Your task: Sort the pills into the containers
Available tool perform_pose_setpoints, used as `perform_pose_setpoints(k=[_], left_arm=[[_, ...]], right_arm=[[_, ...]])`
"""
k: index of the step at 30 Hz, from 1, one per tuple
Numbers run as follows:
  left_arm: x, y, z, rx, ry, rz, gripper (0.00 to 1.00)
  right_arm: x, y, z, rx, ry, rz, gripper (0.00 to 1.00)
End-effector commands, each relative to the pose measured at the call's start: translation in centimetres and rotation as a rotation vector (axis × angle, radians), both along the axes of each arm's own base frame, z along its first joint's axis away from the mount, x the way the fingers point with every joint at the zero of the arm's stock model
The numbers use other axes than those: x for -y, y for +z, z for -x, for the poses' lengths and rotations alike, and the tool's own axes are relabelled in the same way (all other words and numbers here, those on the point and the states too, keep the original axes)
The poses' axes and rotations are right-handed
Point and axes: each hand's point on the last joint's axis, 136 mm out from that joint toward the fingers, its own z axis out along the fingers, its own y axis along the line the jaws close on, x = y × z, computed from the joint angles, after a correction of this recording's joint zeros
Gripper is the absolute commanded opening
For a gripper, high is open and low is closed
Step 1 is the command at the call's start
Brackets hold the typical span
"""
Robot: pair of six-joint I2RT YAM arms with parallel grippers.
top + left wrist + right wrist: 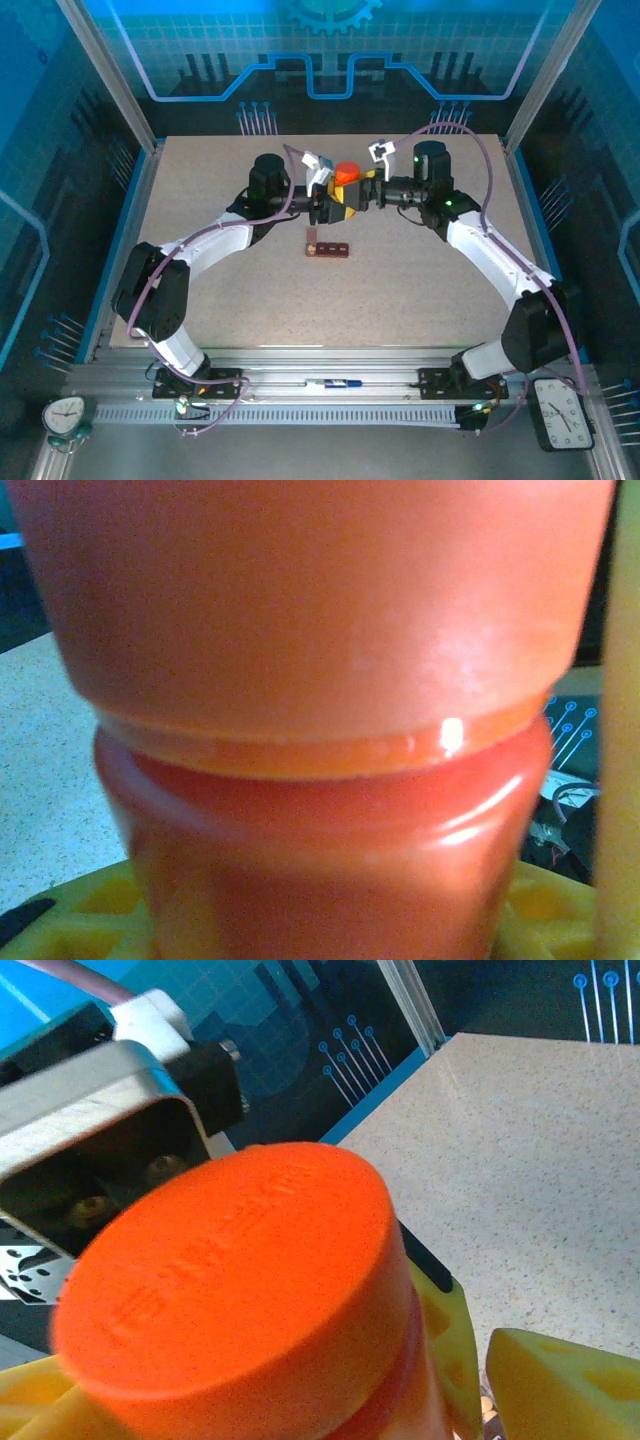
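Nearest, well short of the containers (327, 247), an aluminium rail (300, 400) runs along the table's front edge with a pen (335, 383) lying on it. A green alarm clock (65, 415) stands to the containers' near left and a black square clock (562, 410) to their near right. The table (220, 330) is a speckled beige board edged in blue. The containers lie flat near its middle, a dark red-brown bar set crosswise.

Just beyond the containers the two arms meet at an orange bottle (345, 174). The left gripper (342, 208) pinches the bottle's body between yellow fingers (90, 910). The right gripper (368, 182) is spread around the cap, with a gap showing beside one finger (560, 1380).

Farthest from the containers, blue walls (400, 50) printed with circuit lines and a gear enclose the table behind aluminium posts (110, 70).
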Motion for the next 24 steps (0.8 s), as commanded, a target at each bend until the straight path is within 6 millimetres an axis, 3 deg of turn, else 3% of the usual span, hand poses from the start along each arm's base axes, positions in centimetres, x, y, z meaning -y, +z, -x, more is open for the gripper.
perform_pose_setpoints(k=[1,9,14,23,24], left_arm=[[0.3,3.3,1.0,0.089,-0.041,0.050,0.15],[0.4,3.0,1.0,0.087,-0.045,0.049,0.16],[0.3,2.9,1.0,0.088,-0.042,0.048,0.21],[-0.3,2.1,1.1,0.093,0.012,0.037,0.61],[-0.4,1.9,1.1,0.096,0.021,0.036,0.75]], right_arm=[[-0.9,1.6,-0.2,0.043,0.019,-0.032,0.76],[-1.0,1.9,-0.5,0.038,0.016,-0.064,0.47],[-1.1,2.1,-0.7,0.036,0.004,-0.091,0.39],[0.3,2.7,-1.9,0.055,-0.092,-0.114,0.33],[0.5,2.8,-2.1,0.056,-0.103,-0.119,0.34]])
